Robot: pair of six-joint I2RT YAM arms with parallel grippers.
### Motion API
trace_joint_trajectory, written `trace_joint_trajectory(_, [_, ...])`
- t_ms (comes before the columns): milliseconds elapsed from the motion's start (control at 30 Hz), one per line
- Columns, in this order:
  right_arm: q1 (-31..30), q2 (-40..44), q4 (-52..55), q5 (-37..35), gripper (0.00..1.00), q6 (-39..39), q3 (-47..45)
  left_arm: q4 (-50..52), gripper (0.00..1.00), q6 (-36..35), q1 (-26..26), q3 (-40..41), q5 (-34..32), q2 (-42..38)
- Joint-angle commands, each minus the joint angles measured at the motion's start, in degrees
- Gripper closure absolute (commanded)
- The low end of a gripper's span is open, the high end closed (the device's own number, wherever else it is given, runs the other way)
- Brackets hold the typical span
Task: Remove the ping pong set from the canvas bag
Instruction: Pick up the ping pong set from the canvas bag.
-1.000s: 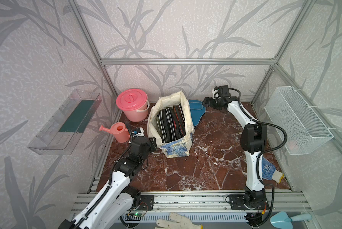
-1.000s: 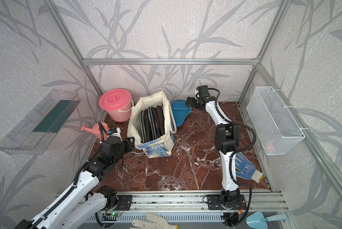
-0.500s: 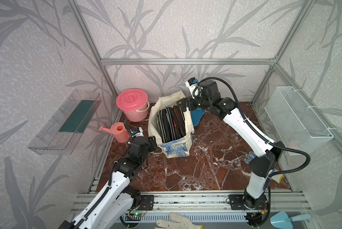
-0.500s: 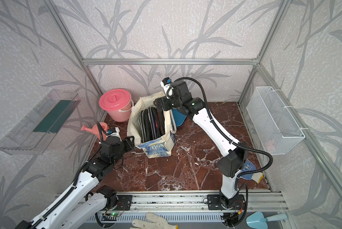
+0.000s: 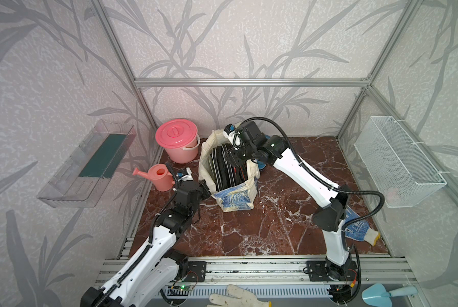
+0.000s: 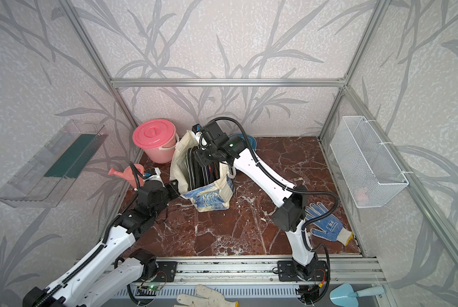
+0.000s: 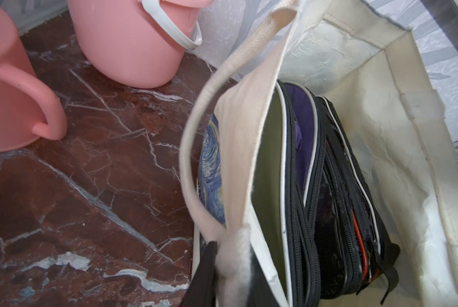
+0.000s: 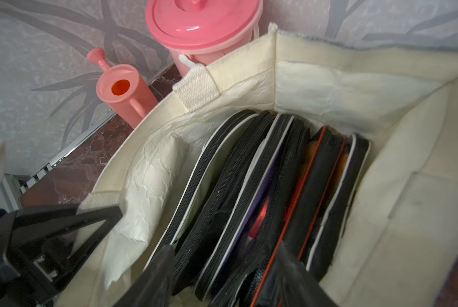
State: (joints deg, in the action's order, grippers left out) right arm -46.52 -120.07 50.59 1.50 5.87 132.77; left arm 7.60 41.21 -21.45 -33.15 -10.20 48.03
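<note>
Nearest the robot, the left end effector (image 5: 206,187) is clenched on the near left corner of the canvas bag (image 5: 236,196). The left wrist view shows the cream rim pinched at the foot of a handle. I judge this to be a bracing hold that keeps the bag on the worktop (image 5: 275,226) while something is pulled up out of it.

Inside the bag, the ping pong set (image 5: 224,170) stands on edge, packed side by side. The flat faces look toward the bag's side walls, and the long edges run from the near wall to the far wall. Olive, purple, clear and black-red cases can be made out.

Over the far end of that row, the right end effector (image 5: 233,159) points down into the bag's mouth, so this arm is the nearer one to the cases. They lie straight below it. Its fingers (image 8: 153,276) stand on either side of the middle cases, across their thin direction. Whether they already press on a case I cannot tell. The lift should go straight up along the walls.

Just past the bag, a teal case (image 6: 245,139) lies flat on the worktop, partly hidden by the right arm. To the robot's left stand a pink watering can (image 5: 158,176) and, farther back, a pink bucket (image 5: 181,155), whose lid hides whatever is inside.
</note>
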Motion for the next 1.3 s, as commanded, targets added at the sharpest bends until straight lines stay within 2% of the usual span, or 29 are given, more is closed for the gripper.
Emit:
trace_joint_trajectory(0, [0.03,-3.35,5.25,-0.91,0.41,-0.39,5.15,-2.36,1.00,-0.25,0.42,0.54,-0.54,1.08])
trace_joint_trajectory(200, [-0.04,-11.09,10.23,0.37,0.45,0.81,15.53,-3.49,1.00,-0.24,0.41,1.59,0.53,0.53])
trace_joint_trajectory(400, [-0.02,-16.72,12.69,1.92,0.49,2.36,22.21,-2.47,1.00,-0.95,0.44,1.24,2.39,0.13])
trace_joint_trajectory(1100, [1.78,-21.84,9.29,3.62,0.59,5.01,21.21,-3.94,1.00,-2.43,0.41,2.96,5.27,-2.63])
trace_joint_trajectory(1267, [2.05,-23.68,8.23,3.95,0.60,5.78,22.04,-5.02,1.00,-3.15,0.29,3.09,7.92,-2.61])
